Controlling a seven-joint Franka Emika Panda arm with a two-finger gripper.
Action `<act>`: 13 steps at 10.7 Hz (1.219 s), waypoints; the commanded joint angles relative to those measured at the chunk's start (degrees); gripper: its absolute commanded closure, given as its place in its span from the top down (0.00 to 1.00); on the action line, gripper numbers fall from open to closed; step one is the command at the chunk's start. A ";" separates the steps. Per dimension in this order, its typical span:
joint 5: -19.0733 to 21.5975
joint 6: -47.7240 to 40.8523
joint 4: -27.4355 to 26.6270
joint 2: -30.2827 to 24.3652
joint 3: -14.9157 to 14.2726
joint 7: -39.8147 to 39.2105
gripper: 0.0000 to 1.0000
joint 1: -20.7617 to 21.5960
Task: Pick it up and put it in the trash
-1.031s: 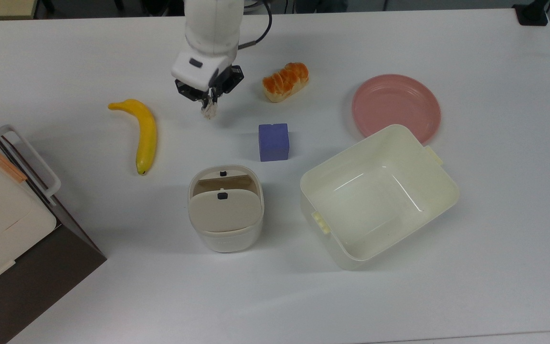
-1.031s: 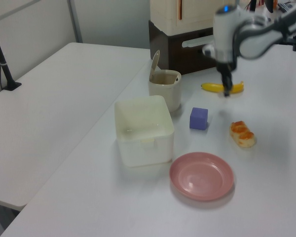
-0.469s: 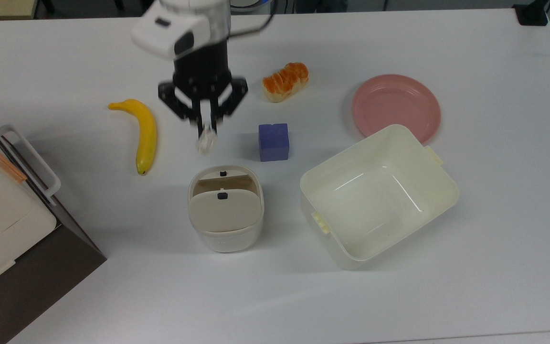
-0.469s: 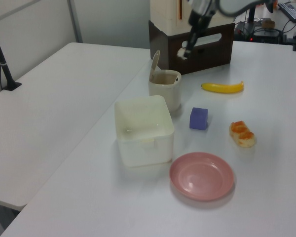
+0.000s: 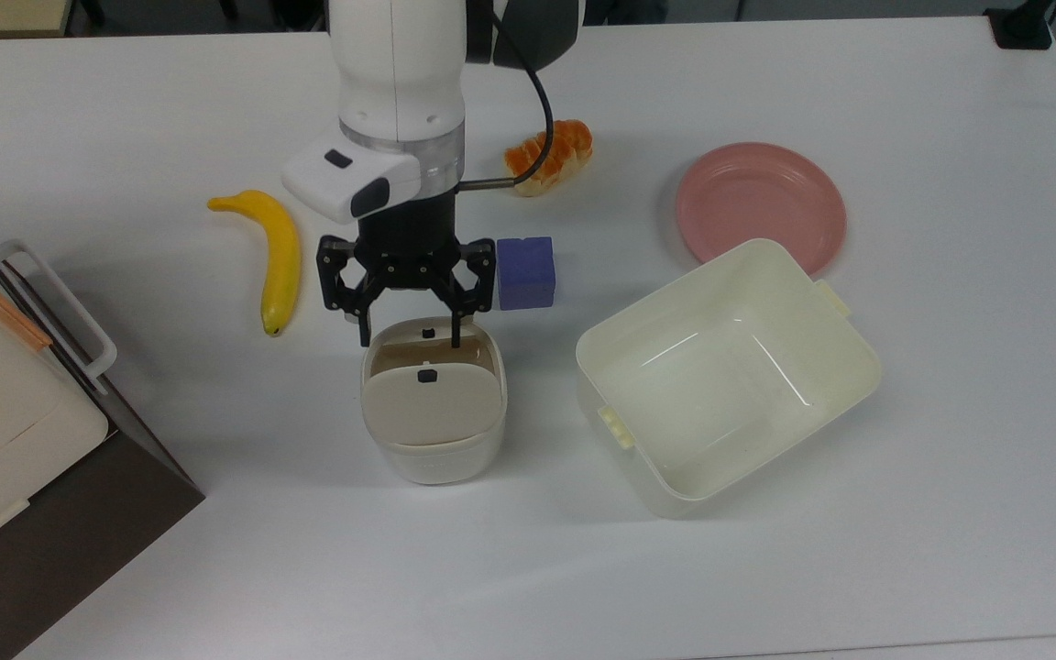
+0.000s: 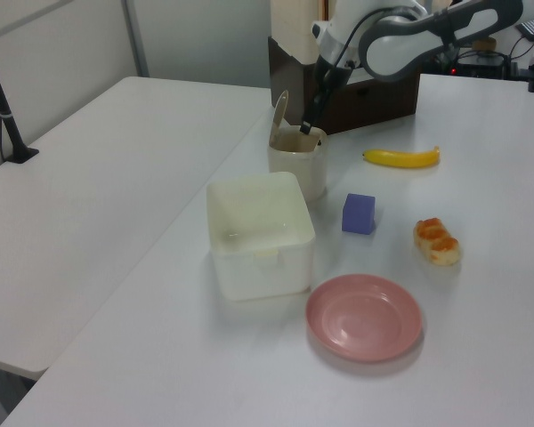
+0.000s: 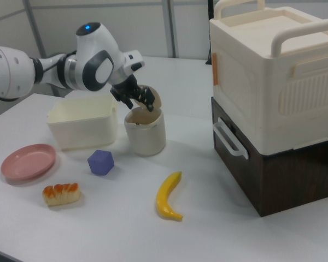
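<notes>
One end effector (image 5: pixel 410 344) spread | over trash (image 5: pixel 434 456) | upright

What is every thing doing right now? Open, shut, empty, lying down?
gripper: open, over the trash's opening
trash: lid up, open
cream tub: lidless, empty
pink plate: empty
banana: lying flat
blue cube: resting on the table

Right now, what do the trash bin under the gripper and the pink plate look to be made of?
The trash bin: apparently smooth matte plastic, white body, beige flap lid with a small black knob. The pink plate: likely plastic or melamine, with an even colour and soft sheen; ceramic can't be ruled out. The gripper hangs open above the bin's open flap.
</notes>
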 commanded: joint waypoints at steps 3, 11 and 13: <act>1.75 -24.60 -0.26 -12.89 0.09 1.66 1.00 -0.38; 2.03 -36.96 -0.70 -17.92 3.87 6.21 1.00 -3.99; 2.12 -36.87 -0.70 -17.66 4.14 6.76 1.00 -3.99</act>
